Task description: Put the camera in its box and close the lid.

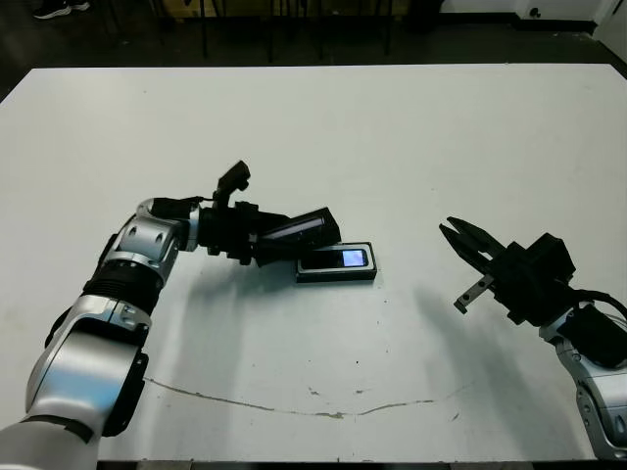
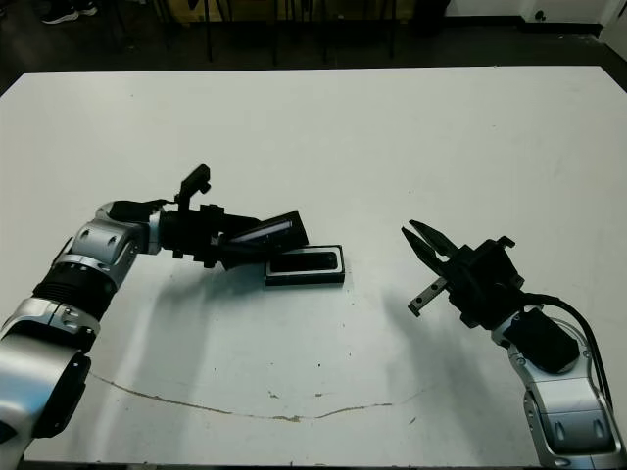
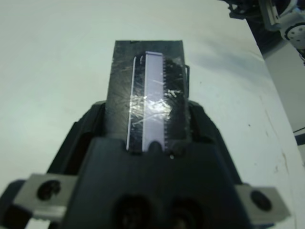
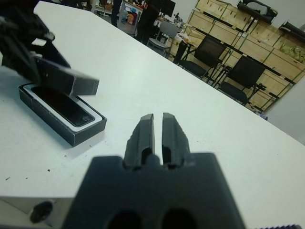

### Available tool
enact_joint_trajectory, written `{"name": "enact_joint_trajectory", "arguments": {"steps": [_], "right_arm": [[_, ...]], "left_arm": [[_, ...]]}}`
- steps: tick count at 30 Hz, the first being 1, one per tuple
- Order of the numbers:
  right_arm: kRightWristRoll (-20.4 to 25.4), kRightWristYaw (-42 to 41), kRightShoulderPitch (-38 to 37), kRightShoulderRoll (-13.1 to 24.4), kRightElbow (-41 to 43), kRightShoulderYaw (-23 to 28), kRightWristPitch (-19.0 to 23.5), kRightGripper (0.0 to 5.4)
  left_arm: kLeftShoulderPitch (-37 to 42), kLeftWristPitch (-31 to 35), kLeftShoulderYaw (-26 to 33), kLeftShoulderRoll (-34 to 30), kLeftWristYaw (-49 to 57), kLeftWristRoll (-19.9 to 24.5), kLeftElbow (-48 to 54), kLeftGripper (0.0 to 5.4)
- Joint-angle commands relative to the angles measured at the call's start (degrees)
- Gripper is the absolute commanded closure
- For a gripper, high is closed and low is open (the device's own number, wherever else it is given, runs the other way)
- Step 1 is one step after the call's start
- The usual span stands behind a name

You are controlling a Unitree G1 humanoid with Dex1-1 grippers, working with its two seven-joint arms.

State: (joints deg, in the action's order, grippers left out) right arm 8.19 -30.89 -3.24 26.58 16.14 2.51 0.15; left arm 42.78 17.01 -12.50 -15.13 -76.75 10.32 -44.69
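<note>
Black fingers of my left gripper clamped on the lid, flat black slab with a shiny mottled patch, held tilted above the table, its far end over the near-left edge of its box. Box sits on the table just beyond, open, white lining showing. Camera lies inside the box, flat, large dark glossy screen facing up. My right gripper hovers well apart to the right, fingers together, holding nothing.
</note>
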Motion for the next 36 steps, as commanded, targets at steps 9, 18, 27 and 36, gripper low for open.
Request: {"name": "enact_joint_trajectory", "arguments": {"steps": [9, 18, 27, 36], "right_arm": [[-0.09, -0.02, -1.07, 0.37, 0.30, 0.03, 0.93, 5.40], [-0.48, -0.11, -1.37, 0.52, 0.09, 0.08, 0.12, 5.40], [0.08, -0.38, -1.34, 0.16, -1.12, 0.00, -1.24, 5.40], [0.16, -0.31, -1.75, 0.30, -0.52, 0.22, -0.76, 5.40]], "left_arm": [[-1.93, -2.22, -2.20, 2.10, 1.04, -3.24, -1.58, 2.63], [-3.07, -2.29, -3.64, 0.97, -2.17, -3.13, 0.34, 2.63], [-4.54, -2.45, -4.13, 0.01, -3.25, -2.43, 1.97, 2.63], [-5.41, -3.98, -4.85, 0.92, -2.40, -3.00, 1.18, 2.63]]}}
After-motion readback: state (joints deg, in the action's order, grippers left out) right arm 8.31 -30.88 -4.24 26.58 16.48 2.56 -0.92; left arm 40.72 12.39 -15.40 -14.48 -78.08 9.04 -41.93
